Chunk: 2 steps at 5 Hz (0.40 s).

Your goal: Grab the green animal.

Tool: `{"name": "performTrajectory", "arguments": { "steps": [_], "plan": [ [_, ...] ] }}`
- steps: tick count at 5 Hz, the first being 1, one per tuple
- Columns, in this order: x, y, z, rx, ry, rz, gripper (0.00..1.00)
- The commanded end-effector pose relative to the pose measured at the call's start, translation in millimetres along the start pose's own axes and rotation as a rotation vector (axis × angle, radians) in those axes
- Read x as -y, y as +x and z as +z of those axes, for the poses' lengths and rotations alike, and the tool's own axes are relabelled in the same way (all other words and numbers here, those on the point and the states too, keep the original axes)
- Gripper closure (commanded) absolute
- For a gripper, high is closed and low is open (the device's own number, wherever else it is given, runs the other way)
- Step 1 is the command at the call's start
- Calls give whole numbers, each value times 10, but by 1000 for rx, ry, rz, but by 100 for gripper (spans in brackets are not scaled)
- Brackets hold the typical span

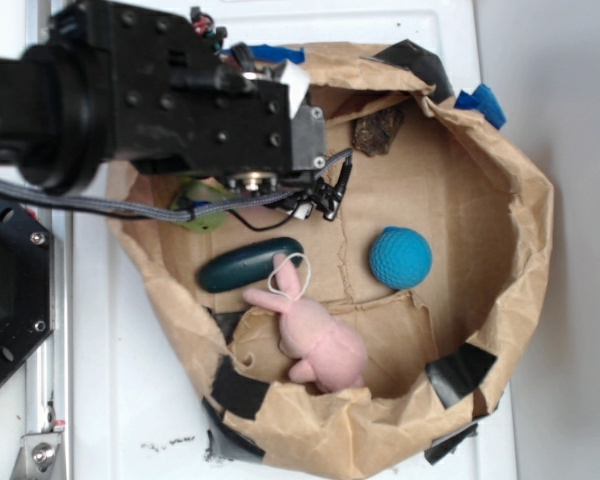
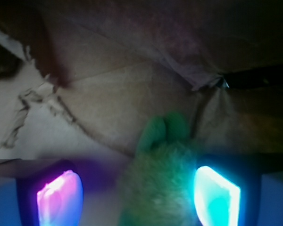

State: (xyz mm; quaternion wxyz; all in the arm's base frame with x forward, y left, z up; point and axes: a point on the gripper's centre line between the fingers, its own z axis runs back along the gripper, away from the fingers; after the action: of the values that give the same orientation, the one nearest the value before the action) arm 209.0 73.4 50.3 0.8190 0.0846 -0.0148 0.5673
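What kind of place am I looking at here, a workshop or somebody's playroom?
Most likely a robot test bench, not a playroom. A black robot arm hangs over a white table, where a taped brown paper enclosure holds toys: a pink plush bunny, a blue ball and a green animal.

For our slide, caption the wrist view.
Green animal sits between the open gripper's glowing pads, on the brown paper.

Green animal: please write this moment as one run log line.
target: green animal | gripper: open, pads either side | contact: cannot tell | grabbed: not yet
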Motion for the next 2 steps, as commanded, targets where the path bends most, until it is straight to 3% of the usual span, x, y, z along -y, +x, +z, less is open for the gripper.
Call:
{"name": "performTrajectory", "arguments": {
  "steps": [1, 2],
  "plan": [
    [-241, -14, 215, -2, -54, 6, 0],
    [-248, 3, 149, -28, -25, 7, 0]
  ]
}}
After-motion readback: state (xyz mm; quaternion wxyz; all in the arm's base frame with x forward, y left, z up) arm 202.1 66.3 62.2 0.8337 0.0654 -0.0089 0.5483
